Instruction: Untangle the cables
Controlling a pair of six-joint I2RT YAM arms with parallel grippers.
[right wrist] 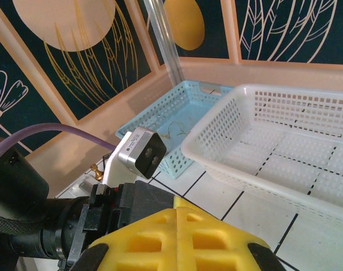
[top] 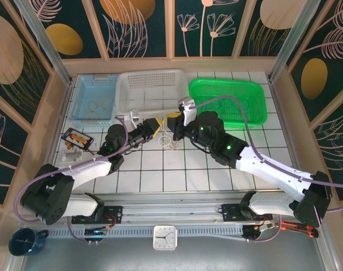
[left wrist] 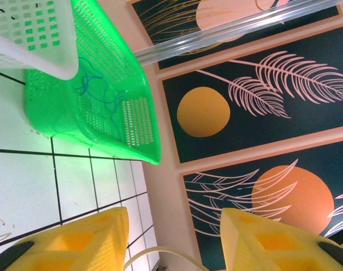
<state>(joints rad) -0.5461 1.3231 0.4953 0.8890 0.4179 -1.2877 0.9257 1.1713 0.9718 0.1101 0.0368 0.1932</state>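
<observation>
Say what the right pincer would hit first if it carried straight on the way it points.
Most likely the wall at the back left corner: the left arm's black body sits lower and to the left of the shut right pincer's path, with the silver camera above. Depth is unclear, but the gap to that arm looks small.

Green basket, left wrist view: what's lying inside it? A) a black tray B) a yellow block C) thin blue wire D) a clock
C: thin blue wire lies in loose loops on the floor of the green basket.
</observation>
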